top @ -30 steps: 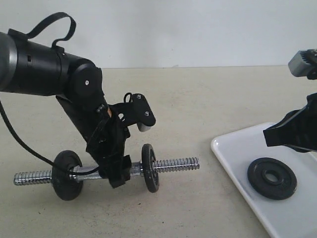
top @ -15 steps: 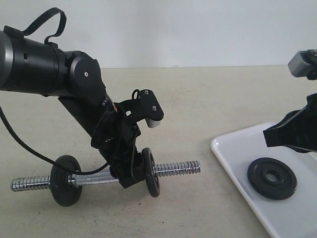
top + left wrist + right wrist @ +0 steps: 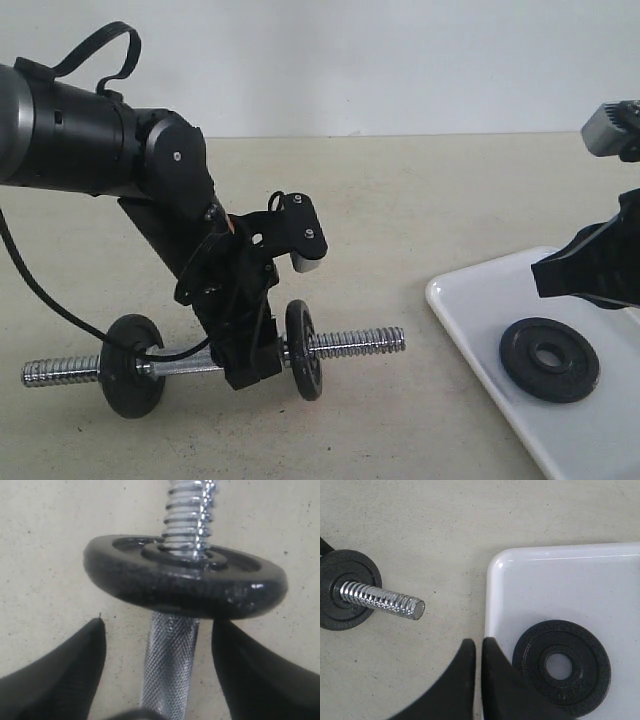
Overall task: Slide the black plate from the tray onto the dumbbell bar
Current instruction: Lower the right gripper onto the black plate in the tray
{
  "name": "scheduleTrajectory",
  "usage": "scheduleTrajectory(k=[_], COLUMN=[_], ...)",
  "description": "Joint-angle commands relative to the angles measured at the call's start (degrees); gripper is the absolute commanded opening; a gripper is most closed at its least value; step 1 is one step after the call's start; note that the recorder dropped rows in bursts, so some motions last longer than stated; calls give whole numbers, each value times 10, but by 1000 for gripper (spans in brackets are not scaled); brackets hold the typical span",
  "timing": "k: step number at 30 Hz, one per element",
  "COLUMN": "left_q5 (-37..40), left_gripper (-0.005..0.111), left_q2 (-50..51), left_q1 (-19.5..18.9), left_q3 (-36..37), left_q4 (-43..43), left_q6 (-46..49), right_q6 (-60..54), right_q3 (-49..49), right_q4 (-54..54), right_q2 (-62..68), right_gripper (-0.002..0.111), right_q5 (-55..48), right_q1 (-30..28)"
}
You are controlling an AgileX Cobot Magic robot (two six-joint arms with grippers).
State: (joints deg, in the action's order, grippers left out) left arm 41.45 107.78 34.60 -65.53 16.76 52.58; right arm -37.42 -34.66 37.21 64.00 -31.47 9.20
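Black jaws of the left gripper [image 3: 157, 630] stand wide astride the bar [image 3: 167, 680], lower left of the exterior view, gripping nothing. The right gripper [image 3: 479, 647], pressed shut and empty, hovers at the tray [image 3: 500, 565] corner on the right. The plate [image 3: 561, 667] lies flat in the tray, not yet lifted, so the whole slide remains. Count: one plate, two like discs [image 3: 304, 350] already on the one bar, one tray, two grippers.

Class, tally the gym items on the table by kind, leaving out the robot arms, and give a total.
White tray: 1
Dumbbell bar: 1
Black weight discs: 3 (black plate in the tray; left disc and right disc on the bar)
Total: 5
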Motion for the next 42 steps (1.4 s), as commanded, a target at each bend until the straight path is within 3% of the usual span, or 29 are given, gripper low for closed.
scheduleTrajectory(k=[1, 6, 11, 18, 20, 22, 24, 26, 33, 37, 39, 40, 42], left_q5=[5, 5, 4, 6, 6, 6, 6, 4, 6, -1, -3, -3, -3], left_gripper=[57, 56, 33, 26, 19, 9, 8, 8, 8, 8, 6, 4, 4], left_q2=[5, 20, 27, 27, 27, 27, 27, 27, 27, 27, 27, 27, 27], left_q1=[0, 0, 0, 0, 0, 0, 0, 0, 0, 0, 0, 0, 0], left_q3=[2, 2, 2, 2, 2, 2, 2, 2, 2, 2, 2, 2, 2], left_q4=[-1, -1, -1, 4, 6, 10, 13, 19, 20, 62, 62, 62, 62], left_q6=[2, 2, 2, 2, 0, 0, 0, 0, 0, 8, 16, 17, 17], right_q6=[-6, -6, -6, -11, -11, -11, -8, -6, -6, -6, -6, -6, -18], right_q3=[-3, -3, -3, -3, -3, -3, 3, 11, 27, 27, 27, 27, 27], right_q4=[0, 0, -2, -3, -3, -3, -1, -2, -3, -3, -17, -17, -19], right_q2=[-1, -1, -1, 1, 1, 1, 1, 1, 2, 2, 8, 25, 57], right_gripper=[0, 0, 0, 1, 14, 47, 90, 105, 105, 103, 93, 83, 81], right_q5=[0, 0, 0, -22, -22, -18, -5, 15, 38, 42, 47, 46, 42], right_q1=[1, 1, 1, 1, 1, 1, 1, 1, 1, 1, 1, 1, 1])
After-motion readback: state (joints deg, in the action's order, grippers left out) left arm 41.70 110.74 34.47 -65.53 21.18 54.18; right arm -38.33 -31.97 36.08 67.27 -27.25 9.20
